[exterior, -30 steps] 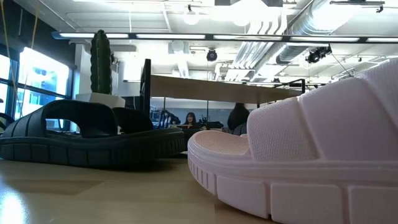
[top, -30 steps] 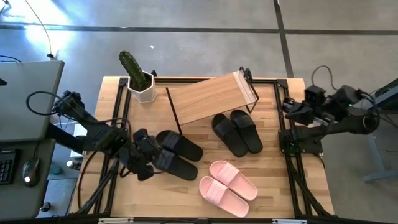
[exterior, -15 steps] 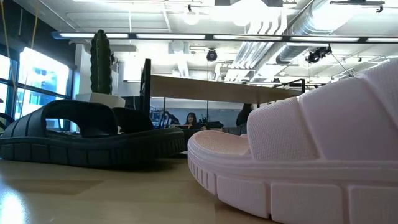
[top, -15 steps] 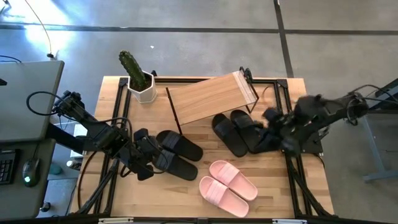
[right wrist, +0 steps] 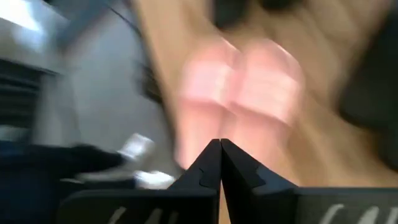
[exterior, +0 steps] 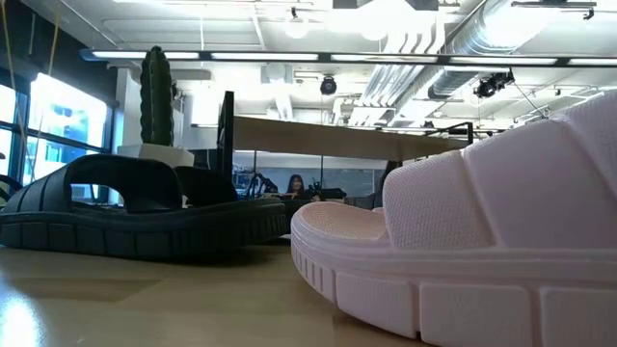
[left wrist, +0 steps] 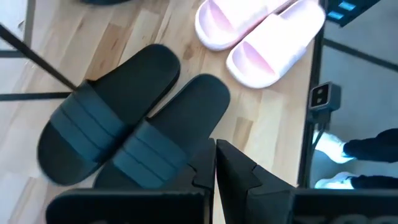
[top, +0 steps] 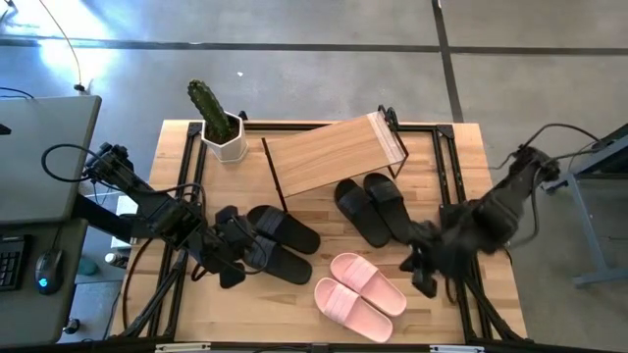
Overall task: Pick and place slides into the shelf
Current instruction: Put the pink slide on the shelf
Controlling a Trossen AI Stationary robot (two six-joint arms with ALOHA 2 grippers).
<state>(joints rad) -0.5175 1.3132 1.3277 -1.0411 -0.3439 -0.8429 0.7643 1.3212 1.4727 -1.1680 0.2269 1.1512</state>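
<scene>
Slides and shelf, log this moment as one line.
left tool: shut, at left black slides | right tool: shut, empty, beside pink slides | shelf: no slides on top

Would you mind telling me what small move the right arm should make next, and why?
Probably open the right gripper: its fingers are shut and empty beside the pink slides, which lie on the table, not yet on the shelf.

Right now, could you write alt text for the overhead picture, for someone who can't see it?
Three pairs of slides lie on a wooden table near a tilted shelf and a potted cactus. The left hand sits by one black pair; the right hand hangs beside the pink pair.
</scene>
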